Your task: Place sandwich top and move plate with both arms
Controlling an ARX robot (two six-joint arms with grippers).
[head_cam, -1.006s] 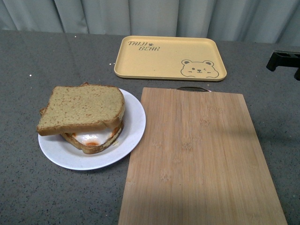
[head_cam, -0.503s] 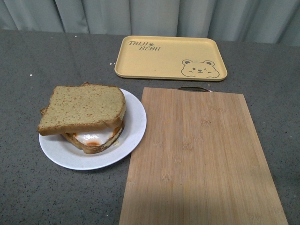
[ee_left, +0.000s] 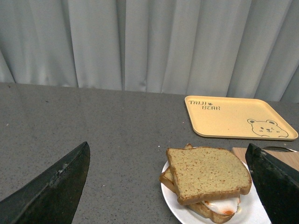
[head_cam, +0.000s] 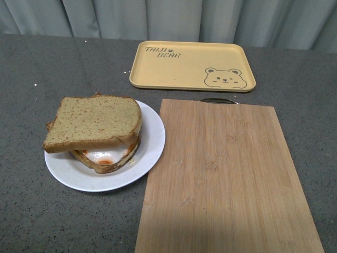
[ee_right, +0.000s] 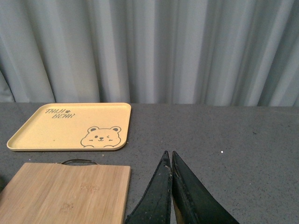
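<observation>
The sandwich top (head_cam: 92, 123) lies skewed on a lower slice bearing a fried egg (head_cam: 105, 156), both on the white plate (head_cam: 154, 138) at the table's left. Neither gripper shows in the front view. In the left wrist view my left gripper (ee_left: 168, 144) is open, its dark fingers (ee_left: 51, 191) spread wide; it is held back from the sandwich top (ee_left: 208, 172) and plate (ee_left: 170, 196), touching neither. My right gripper (ee_right: 168, 153) is shut with nothing in it, over bare grey table to the right of the board.
A bamboo cutting board (head_cam: 226, 179) lies right of the plate, close to its rim. A yellow tray with a bear drawing (head_cam: 192, 66) sits behind the board. Grey curtains hang behind the table. In the right wrist view the board (ee_right: 65, 189) and tray (ee_right: 70, 126) are visible.
A black gripper part seen at the front view's right edge one second ago has left that view. The plate and sandwich have stayed in place.
</observation>
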